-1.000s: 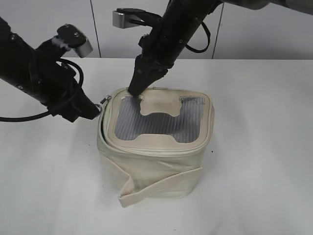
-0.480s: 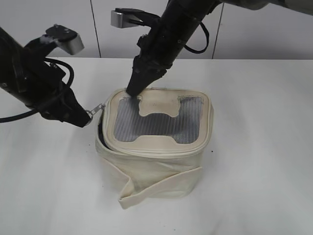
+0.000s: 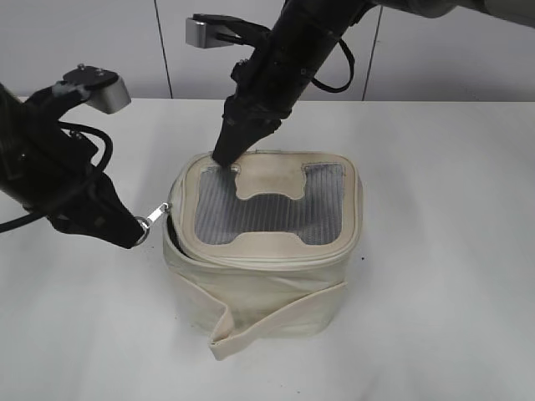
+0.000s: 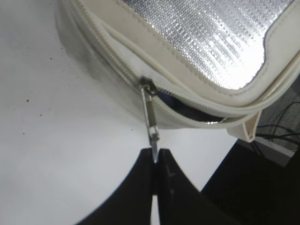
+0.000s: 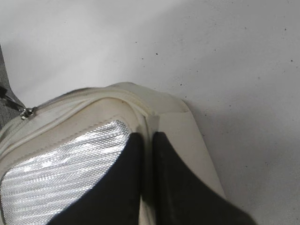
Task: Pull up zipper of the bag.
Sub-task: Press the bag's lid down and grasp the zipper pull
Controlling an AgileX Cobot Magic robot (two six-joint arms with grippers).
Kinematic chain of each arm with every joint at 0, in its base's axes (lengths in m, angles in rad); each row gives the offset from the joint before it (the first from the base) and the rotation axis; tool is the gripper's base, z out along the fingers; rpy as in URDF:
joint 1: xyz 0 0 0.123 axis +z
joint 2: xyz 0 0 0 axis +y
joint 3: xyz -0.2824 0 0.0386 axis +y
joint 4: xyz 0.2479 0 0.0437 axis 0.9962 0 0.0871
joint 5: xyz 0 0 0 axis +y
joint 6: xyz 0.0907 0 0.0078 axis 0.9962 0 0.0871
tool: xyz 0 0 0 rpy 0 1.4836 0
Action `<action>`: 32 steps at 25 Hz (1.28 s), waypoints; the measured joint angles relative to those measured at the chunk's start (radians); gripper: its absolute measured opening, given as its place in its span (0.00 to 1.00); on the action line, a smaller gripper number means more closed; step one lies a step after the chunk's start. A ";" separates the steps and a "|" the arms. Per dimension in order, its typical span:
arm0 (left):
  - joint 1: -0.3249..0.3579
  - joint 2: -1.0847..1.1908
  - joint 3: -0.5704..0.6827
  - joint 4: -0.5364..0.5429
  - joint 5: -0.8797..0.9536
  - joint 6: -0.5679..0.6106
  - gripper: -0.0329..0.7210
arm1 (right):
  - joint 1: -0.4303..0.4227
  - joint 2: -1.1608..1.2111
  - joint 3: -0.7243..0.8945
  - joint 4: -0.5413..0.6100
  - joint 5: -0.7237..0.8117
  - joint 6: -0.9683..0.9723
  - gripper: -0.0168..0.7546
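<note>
The cream bag (image 3: 267, 280) stands mid-table, its lid with the grey mesh panel (image 3: 267, 209) facing up. My left gripper (image 3: 136, 235) is shut on the silver pull (image 3: 153, 220) of the zipper, off the bag's left side. In the left wrist view the jaws (image 4: 154, 153) pinch the tip of the pull (image 4: 150, 112). The pull hangs from the slider (image 4: 147, 84), and a dark open gap (image 4: 187, 104) lies beyond it. My right gripper (image 3: 221, 154) is shut and pinches the bag's rim at the lid's back-left corner (image 5: 149, 137).
The bag's loose strap band (image 3: 276, 322) hangs round the front of the body. The white table (image 3: 443, 251) surrounds the bag, with a grey wall behind it. The left arm's cable (image 3: 17, 221) hangs in the air at the left.
My left gripper has moved forward and to the left with the pull in it. The slider has run from the lid's back-left corner along the left side. The right gripper has barely moved.
</note>
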 joint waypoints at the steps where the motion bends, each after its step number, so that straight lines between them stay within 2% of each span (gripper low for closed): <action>1: 0.000 0.000 0.009 -0.015 -0.006 -0.003 0.04 | 0.000 0.000 0.000 0.001 0.000 0.001 0.07; 5: -0.007 -0.003 0.041 -0.056 -0.027 -0.006 0.04 | 0.000 0.000 0.000 0.001 0.000 0.003 0.07; 10: -0.077 -0.029 0.067 -0.061 -0.027 -0.035 0.04 | 0.000 0.000 0.000 -0.001 0.000 0.004 0.07; 16: -0.146 -0.043 0.075 -0.021 -0.059 -0.143 0.04 | 0.000 0.000 0.002 0.002 0.001 0.015 0.07; 21: -0.217 -0.045 0.077 0.008 -0.006 -0.237 0.04 | 0.000 0.000 0.002 0.000 0.001 0.020 0.07; 24: -0.234 -0.067 0.077 0.028 -0.010 -0.280 0.04 | 0.000 0.000 0.002 0.003 0.001 0.023 0.07; 28: -0.251 -0.105 0.077 0.012 -0.017 -0.303 0.04 | 0.000 0.000 0.002 0.005 0.001 0.025 0.07; 32: -0.298 -0.114 0.078 -0.024 -0.050 -0.337 0.04 | 0.000 -0.001 0.003 0.007 0.002 0.025 0.07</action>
